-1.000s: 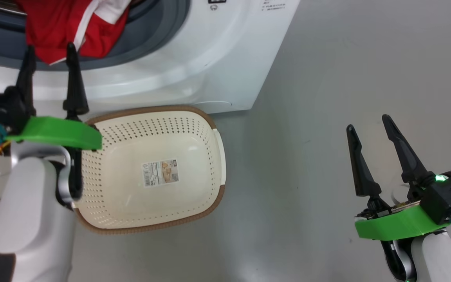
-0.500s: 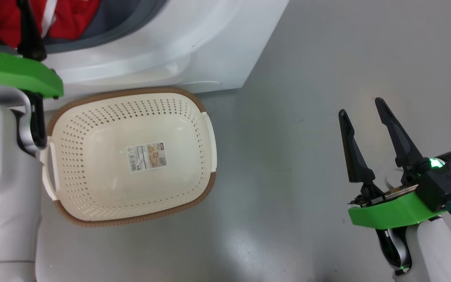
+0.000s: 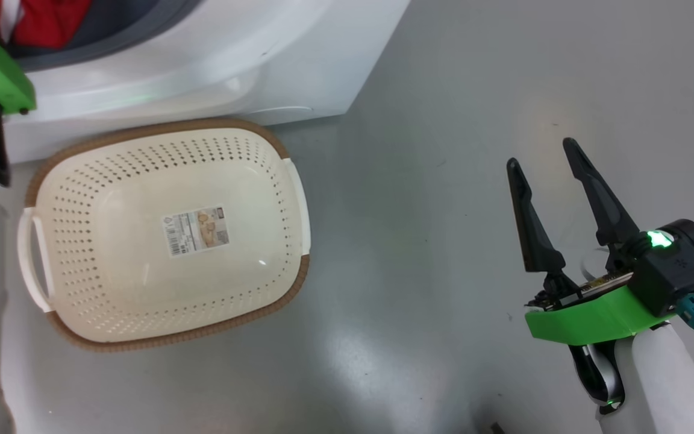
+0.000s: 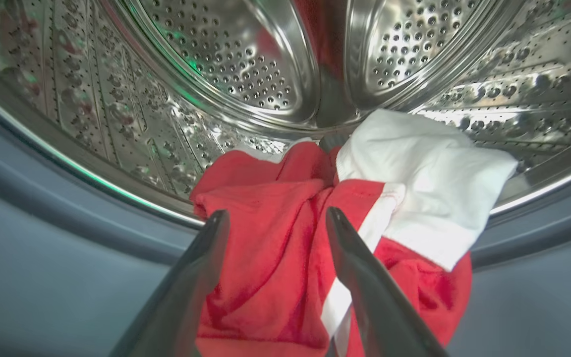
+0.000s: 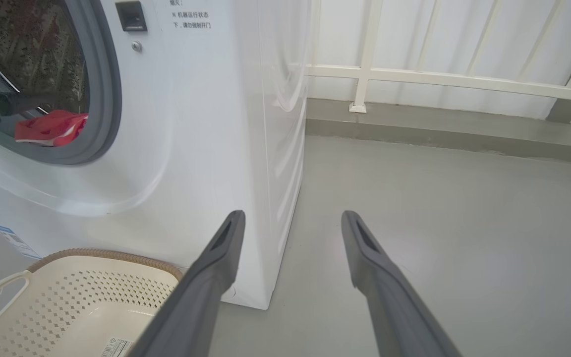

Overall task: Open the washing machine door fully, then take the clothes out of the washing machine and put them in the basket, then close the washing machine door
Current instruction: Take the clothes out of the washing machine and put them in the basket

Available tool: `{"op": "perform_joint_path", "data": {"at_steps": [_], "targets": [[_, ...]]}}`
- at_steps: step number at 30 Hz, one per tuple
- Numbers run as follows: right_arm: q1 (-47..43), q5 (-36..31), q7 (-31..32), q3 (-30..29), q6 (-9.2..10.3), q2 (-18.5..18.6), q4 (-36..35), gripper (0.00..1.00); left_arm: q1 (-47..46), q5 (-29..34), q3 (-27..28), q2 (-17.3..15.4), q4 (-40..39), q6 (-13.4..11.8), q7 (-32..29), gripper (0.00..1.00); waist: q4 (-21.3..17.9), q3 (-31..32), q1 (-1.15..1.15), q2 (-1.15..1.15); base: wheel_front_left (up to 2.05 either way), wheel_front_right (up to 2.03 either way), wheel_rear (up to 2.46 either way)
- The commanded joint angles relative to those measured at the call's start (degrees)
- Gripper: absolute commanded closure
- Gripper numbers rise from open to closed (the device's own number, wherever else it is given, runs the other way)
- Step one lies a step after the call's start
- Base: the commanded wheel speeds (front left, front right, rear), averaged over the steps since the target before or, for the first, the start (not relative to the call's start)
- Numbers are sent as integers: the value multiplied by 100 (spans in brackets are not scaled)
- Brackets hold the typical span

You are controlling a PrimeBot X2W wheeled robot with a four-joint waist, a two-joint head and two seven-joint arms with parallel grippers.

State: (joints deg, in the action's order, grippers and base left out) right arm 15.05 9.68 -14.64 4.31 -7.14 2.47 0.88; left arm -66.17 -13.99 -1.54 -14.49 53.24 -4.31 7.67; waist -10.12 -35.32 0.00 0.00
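Left hand (image 4: 276, 213) at the washing machine (image 3: 299, 72) mouth, spread wide over the clothes (image 4: 265, 267), nothing gripped.
Count: 1 washing machine, 1 basket (image 3: 160, 128), 1 red-and-white bundle of clothes; could be one garment or several, the folds hide it. Bundle lies at the front lip of the steel drum (image 4: 226, 59), and the left fingers straddle its red fabric. Right hand (image 3: 541, 154) is wide open, holding nothing, over the floor (image 3: 443, 120), well apart from the basket. Basket sits on the floor just in front of the machine.
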Motion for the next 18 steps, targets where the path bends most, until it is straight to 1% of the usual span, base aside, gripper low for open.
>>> {"op": "perform_joint_path", "data": {"at_steps": [1, 4, 12, 15, 18], "targets": [[-4, 88, -36, 116, -35, 41, -104, 0, -186, 61, 76, -353, 22, -68, -143, 0, -65, -43, 0, 0, 0, 0, 0], [-1, 98, -36, 129, -35, 41, -80, 0, -321, 56, 66, -400, 171, -97, -322, 0, -92, -44, 0, 0, 0, 0, 0], [-12, 148, -36, 199, -35, 41, -28, 0, -574, 61, -59, -504, 770, -149, -1196, 0, -228, 8, 0, 0, 0, 0, 0], [-24, 174, -36, 236, -35, 41, -21, 0, -574, 128, -136, -583, 925, -224, -1362, 0, -282, 19, 0, 0, 0, 0, 0], [-27, 193, -36, 265, -35, 41, -5, 0, -565, 103, -142, -648, 1053, -223, -1455, 0, -332, 26, 0, 0, 0, 0, 0]]}}
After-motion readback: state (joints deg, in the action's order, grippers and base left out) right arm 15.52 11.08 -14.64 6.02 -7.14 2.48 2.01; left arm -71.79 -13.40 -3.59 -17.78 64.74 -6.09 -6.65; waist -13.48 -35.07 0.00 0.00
